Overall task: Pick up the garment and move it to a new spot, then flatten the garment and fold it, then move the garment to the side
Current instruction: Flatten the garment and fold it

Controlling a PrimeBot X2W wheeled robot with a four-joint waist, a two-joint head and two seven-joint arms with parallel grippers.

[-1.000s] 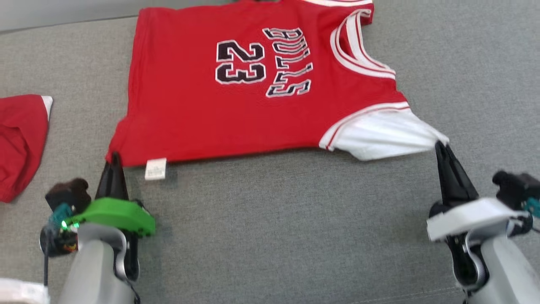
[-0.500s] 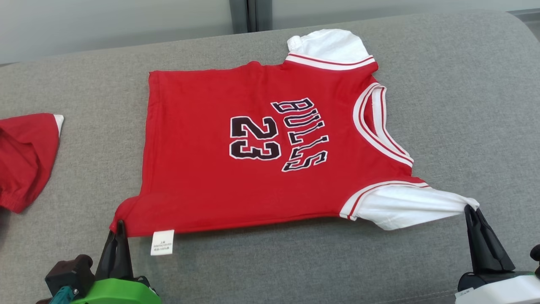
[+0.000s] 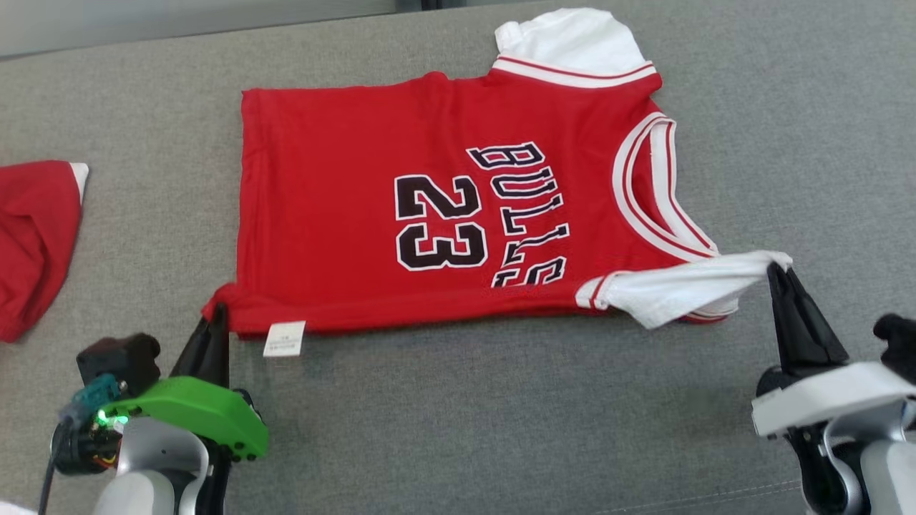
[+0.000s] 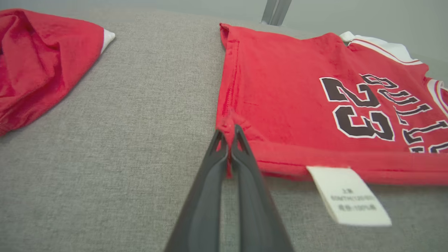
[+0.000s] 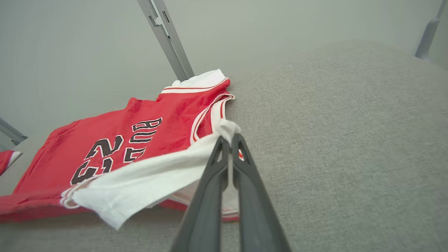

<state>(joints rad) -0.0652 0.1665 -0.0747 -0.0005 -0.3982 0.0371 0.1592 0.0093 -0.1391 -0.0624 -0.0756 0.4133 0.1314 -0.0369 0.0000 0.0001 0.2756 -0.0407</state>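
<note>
In the head view, the red jersey (image 3: 444, 207) lies spread in the middle and upper part of the frame on a grey fabric surface (image 3: 458, 415). Its black number 23 and the word BULLS are turned sideways. The edge nearest to the bottom of the frame is lifted and rolled a little upward. A white care label (image 3: 284, 338) hangs from this edge at the lower left of the jersey. The left gripper (image 3: 217, 320) stands at the lower left of the frame, and its jaws are closed on the red hem corner. The right gripper (image 3: 778, 275) stands at the right side of the frame, and its jaws are closed on the tip of the white sleeve (image 3: 680, 290), which is pulled across toward the right. A second red cloth (image 3: 32, 243) lies at the left edge, well apart from the jersey.

In the left wrist view, the left gripper (image 4: 229, 134) pinches the bunched red corner between its two dark fingers, which are pressed together. The care label (image 4: 348, 199) is at the lower right, and its print is too blurred to read. The second red cloth (image 4: 38, 63) is in the upper left.

In the right wrist view, the right gripper (image 5: 230, 140) clamps the white sleeve (image 5: 147, 182). The sleeve seems to be raised above the surface, with a shadow under it. The jersey (image 5: 115, 140) stretches to the left of the frame.
</note>
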